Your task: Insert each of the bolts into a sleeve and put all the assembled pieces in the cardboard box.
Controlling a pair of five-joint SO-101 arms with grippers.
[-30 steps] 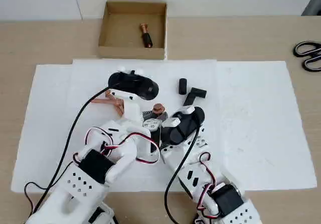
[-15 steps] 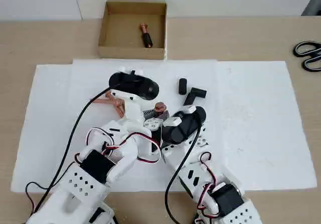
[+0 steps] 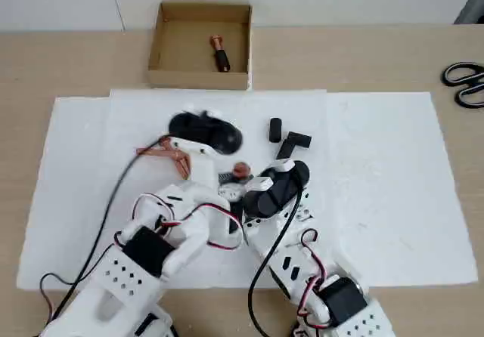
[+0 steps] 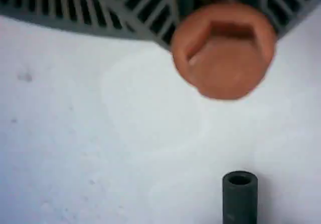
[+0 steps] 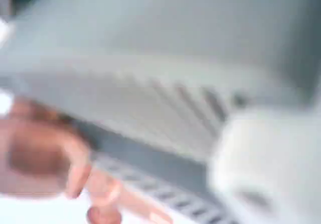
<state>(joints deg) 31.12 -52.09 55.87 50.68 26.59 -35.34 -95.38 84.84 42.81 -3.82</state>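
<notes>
White sheet [image 3: 378, 186] (flat, matte): work surface. Cardboard box [image 3: 162, 50], square, open-topped: one assembled piece [image 3: 220, 54] deposited; remainder outstanding. Right gripper [image 3: 168, 157]: state indeterminable. Left gripper [image 3: 233, 175], ribbed grey, clamps the copper-coloured bolt [image 4: 223, 50] (rounded head) over the sheet. Three black tubular sleeves [image 3: 275, 130] lie loose nearby, unfilled.

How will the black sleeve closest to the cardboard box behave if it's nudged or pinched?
The black sleeve looks like a short round tube, so a nudge would probably roll it across the white paper. It seems small and rigid, likely light and easy to knock away.
</notes>
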